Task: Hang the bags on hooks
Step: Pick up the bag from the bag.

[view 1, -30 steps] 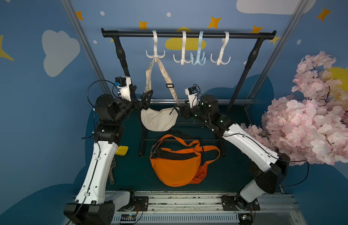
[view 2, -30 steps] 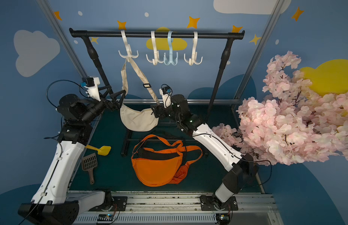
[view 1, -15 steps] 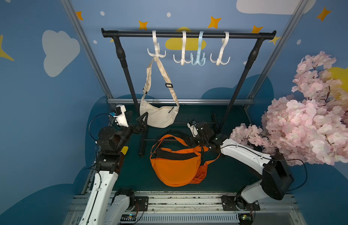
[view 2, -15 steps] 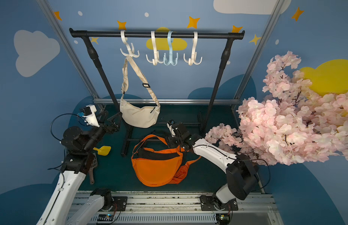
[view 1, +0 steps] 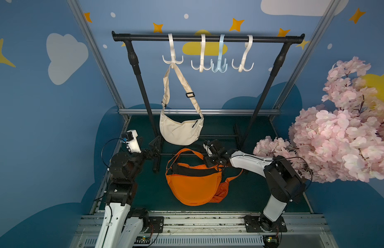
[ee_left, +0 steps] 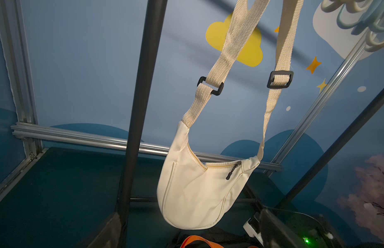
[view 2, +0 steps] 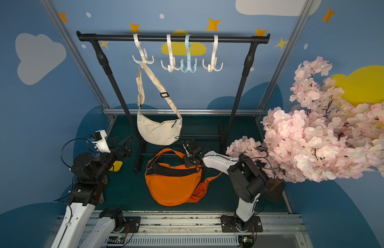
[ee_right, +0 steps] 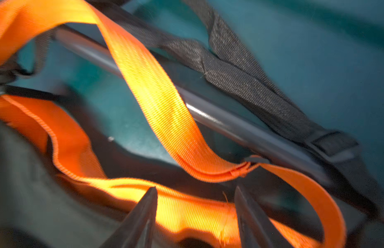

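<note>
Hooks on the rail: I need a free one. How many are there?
4 on the rail: left hook holds the cream bag; middle white, blue and right white hang free.

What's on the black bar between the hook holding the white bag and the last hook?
Two empty hooks: a white hook and a light blue hook, close together. Both top views show them.

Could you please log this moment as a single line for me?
cream bag: hung on hook | orange bag: on mat | right fingers: open, at its strap | left fingers: open, empty
</note>
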